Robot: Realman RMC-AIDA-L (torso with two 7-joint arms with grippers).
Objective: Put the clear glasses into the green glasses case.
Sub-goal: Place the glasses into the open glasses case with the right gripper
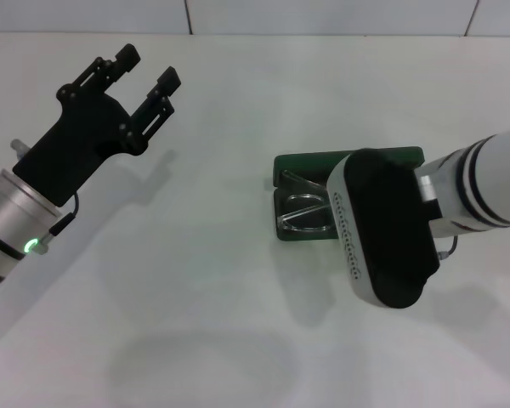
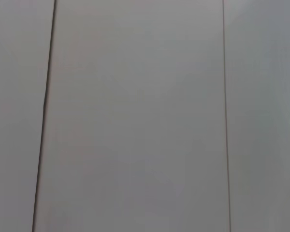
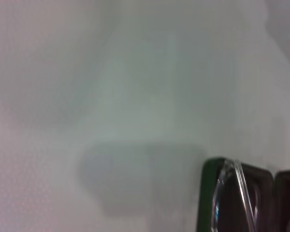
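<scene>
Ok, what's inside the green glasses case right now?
The clear glasses lie in the open green glasses case, on its dark lining. The right arm's wrist covers the case's right part, so that side cannot be seen.

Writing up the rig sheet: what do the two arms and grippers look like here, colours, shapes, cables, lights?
Left arm: silver cylindrical link with black bands, a lit green indicator, a thin black cable, then a black angular wrist block. Left gripper: black, two blocky stepped fingers. Right arm: white tube with black rings, ending in a rounded white-and-black housing with a row of small dots; its gripper is hidden.

Black left pincer (image 1: 144, 72), silver arms, green light
</scene>
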